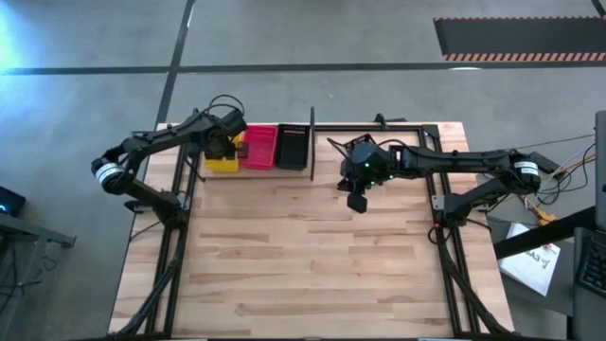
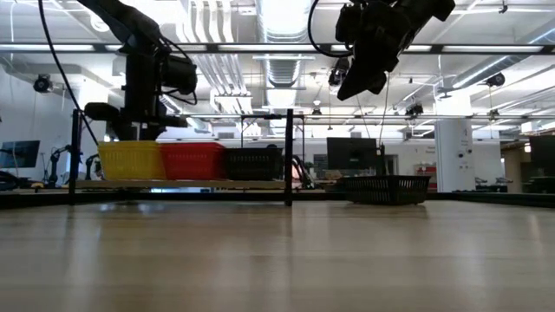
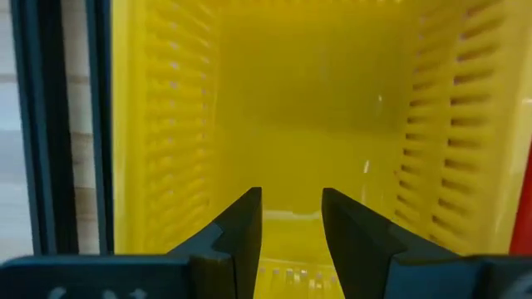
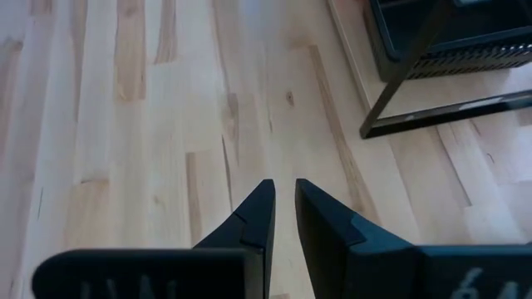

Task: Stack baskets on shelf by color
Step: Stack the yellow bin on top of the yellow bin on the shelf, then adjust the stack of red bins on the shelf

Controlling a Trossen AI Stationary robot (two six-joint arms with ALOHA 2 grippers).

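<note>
Fingers of the left gripper (image 3: 291, 228) hang slightly parted, empty, inside the yellow basket (image 3: 291, 108), moving; right gripper (image 4: 283, 216) hangs nearly closed, empty, above the table (image 4: 125, 124).

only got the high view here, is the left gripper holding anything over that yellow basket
observer: no. The left wrist view shows the left gripper with its fingers apart and nothing between them, above the yellow perforated plastic basket.
operator: anything inside it
observer: nothing lies inside; its floor is bare.
operator: how high is the right one
observer: the low view shows the right gripper hanging well above the light wooden tabletop, empty.
</note>
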